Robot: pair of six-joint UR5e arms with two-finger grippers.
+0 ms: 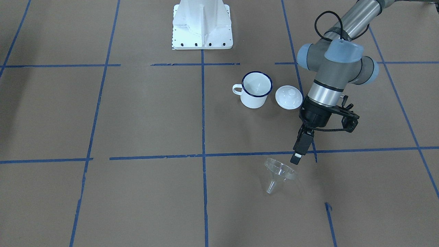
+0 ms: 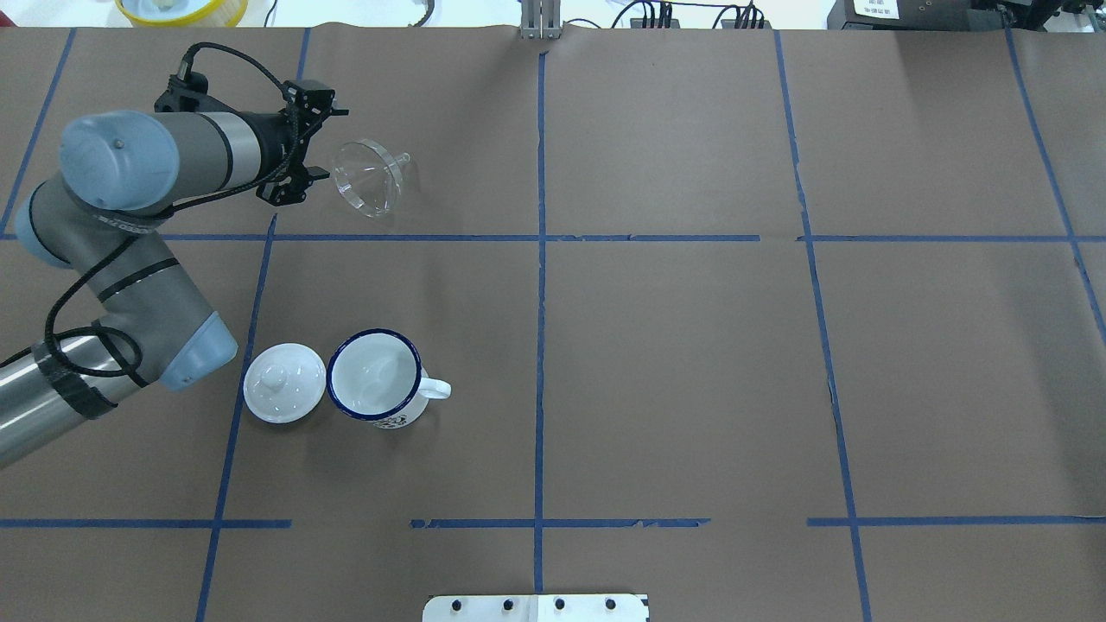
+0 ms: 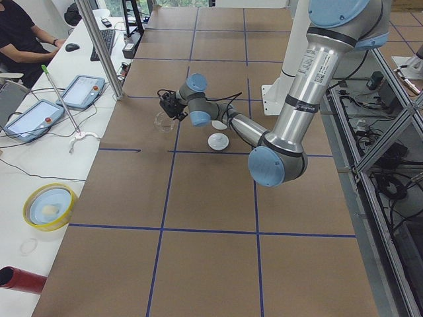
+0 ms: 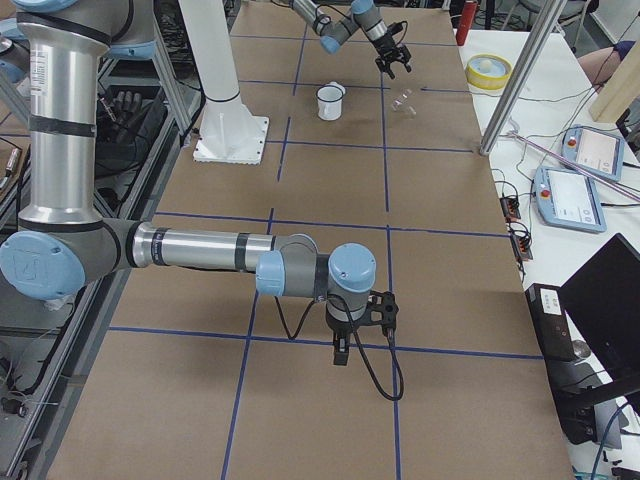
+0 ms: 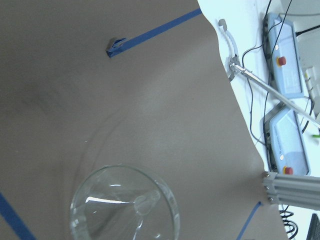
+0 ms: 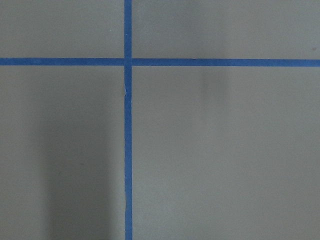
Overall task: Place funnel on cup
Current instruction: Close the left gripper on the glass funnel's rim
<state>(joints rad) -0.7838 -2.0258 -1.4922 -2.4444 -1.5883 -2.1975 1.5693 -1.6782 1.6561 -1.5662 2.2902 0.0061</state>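
Altogether, one clear funnel point(image 2: 370, 177), one cup point(image 2: 376, 378), one white lid point(image 2: 283, 383)

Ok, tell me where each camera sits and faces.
Front-facing: across table, facing base; left gripper by funnel.
Overhead: above table, looking down; left arm, cup, lid.
Exterior left: table's end; left arm near.
Exterior right: opposite end; right gripper near.
Left wrist: toward funnel; no body.
Right wrist: down at tape; no body.
Front-facing and overhead share funnel, cup, lid.

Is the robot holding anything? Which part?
No, nothing yet. The left gripper is beside the rim of the funnel, which lies on the table.
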